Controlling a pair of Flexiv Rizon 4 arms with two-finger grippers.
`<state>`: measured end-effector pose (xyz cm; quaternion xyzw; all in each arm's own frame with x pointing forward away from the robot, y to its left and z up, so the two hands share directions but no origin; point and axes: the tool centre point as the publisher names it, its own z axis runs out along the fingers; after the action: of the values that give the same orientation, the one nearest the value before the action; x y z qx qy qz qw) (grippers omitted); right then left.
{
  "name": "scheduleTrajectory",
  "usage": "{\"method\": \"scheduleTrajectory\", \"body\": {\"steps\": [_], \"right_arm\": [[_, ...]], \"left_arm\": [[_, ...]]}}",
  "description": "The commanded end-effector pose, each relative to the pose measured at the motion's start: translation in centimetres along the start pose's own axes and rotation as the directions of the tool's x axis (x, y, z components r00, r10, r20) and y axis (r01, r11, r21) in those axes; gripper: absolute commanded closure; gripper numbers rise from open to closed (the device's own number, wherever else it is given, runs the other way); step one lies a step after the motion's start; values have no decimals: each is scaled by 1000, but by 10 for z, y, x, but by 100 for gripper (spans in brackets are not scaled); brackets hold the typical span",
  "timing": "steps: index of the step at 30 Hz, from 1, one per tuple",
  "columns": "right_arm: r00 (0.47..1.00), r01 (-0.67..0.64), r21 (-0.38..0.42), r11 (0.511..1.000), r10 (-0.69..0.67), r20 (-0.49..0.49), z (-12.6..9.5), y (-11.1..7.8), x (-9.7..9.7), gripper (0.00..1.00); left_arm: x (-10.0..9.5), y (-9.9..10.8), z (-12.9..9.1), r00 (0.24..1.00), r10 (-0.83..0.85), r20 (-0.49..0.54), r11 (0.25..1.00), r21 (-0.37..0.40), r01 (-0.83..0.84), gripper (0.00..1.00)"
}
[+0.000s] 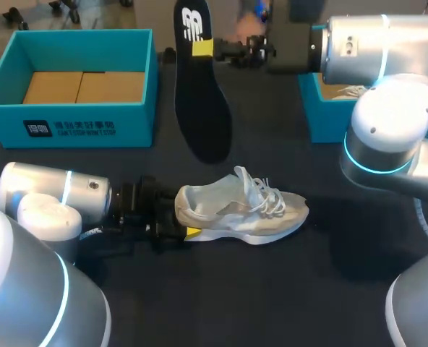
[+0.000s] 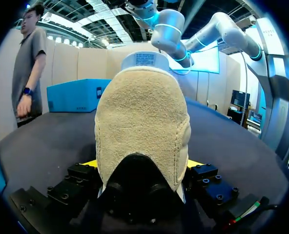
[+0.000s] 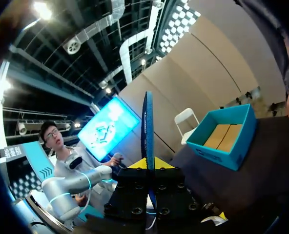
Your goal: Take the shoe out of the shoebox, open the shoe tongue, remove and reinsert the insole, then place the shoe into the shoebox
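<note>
A pale grey shoe (image 1: 243, 210) is held upright just above the dark table, toe to the right, laces loose. My left gripper (image 1: 181, 224) holds its heel, a finger against each side; in the left wrist view the suede heel (image 2: 142, 126) fills the space between the yellow tips of that gripper (image 2: 142, 165). The black insole (image 1: 199, 94) hangs in the air above the table behind the shoe, toe end down. My right gripper (image 1: 207, 49) is shut on its heel end. In the right wrist view the insole (image 3: 147, 126) stands edge-on between the fingers of that gripper (image 3: 148, 163).
The open teal shoebox (image 1: 69, 119) stands at the back left, with brown card on its floor; it also shows as the box (image 3: 232, 141) beyond the insole. A second teal box (image 1: 322, 123) sits at the back right, partly behind my right arm.
</note>
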<state>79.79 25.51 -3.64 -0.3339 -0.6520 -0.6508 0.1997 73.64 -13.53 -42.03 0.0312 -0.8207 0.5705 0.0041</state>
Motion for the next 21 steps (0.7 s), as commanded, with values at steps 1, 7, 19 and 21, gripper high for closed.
{"method": "scheduleTrajectory", "body": {"steps": [1,7,19,21], "right_arm": [[1000,-1,-3,1000,2,4,1,-1,1,100],[1000,8,-9,1000,-8,-7,-13,6,6,100],[988,-153,123,980,150,36,-69,10,27,100],[989,-144,182,973,137,49,-70,4,36,100]], "left_arm": [[1,-1,0,1000,0,0,1000,-2,0,100],[1,-1,0,1000,0,0,1000,-2,0,100],[1,-1,0,1000,0,0,1000,-2,0,100],[1,-1,0,1000,0,0,1000,-2,0,100]]}}
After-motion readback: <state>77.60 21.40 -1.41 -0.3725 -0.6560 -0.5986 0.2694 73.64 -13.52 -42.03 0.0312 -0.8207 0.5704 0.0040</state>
